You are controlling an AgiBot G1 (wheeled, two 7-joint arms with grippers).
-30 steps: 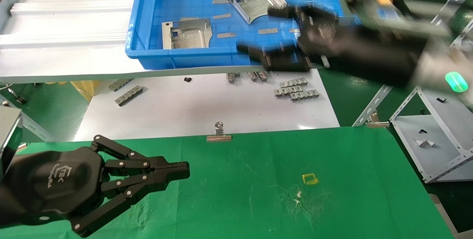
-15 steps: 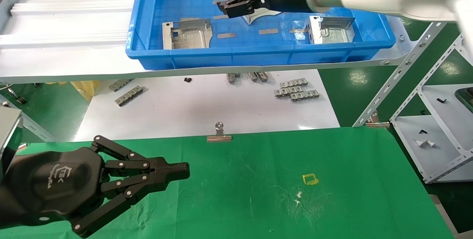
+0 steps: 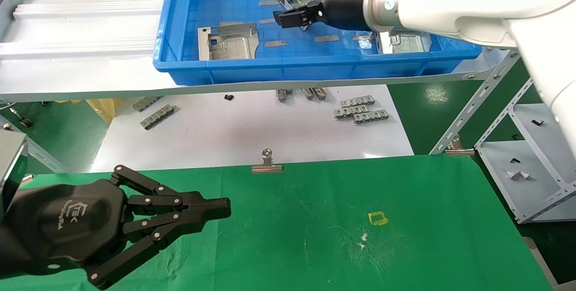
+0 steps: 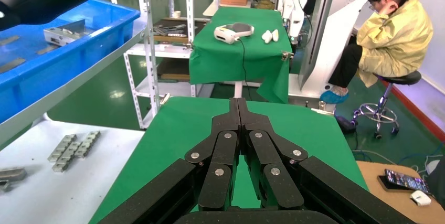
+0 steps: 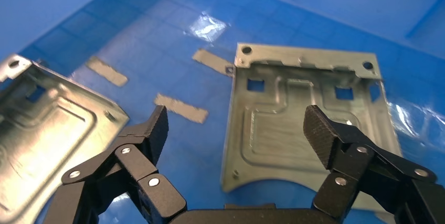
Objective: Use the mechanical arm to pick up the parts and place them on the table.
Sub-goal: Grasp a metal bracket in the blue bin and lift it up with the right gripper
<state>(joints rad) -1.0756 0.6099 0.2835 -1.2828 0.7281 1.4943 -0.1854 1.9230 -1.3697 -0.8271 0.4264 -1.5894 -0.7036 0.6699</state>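
Silver part (image 5: 309, 121) lies flat in the far tray (image 3: 180, 64), directly beyond the right tool (image 5: 239, 127), whose spread fingers straddle only its left edge. Left tool (image 3: 216, 208), pressed together, idles over the near counter (image 3: 427, 237).

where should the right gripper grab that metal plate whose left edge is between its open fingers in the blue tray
Probably from above, across the two plain side edges of the plate lying flat in the blue tray. The right gripper is open and straddling the plate's left edge; the bent-up flange and the curved cut-out edge look harder to pinch.
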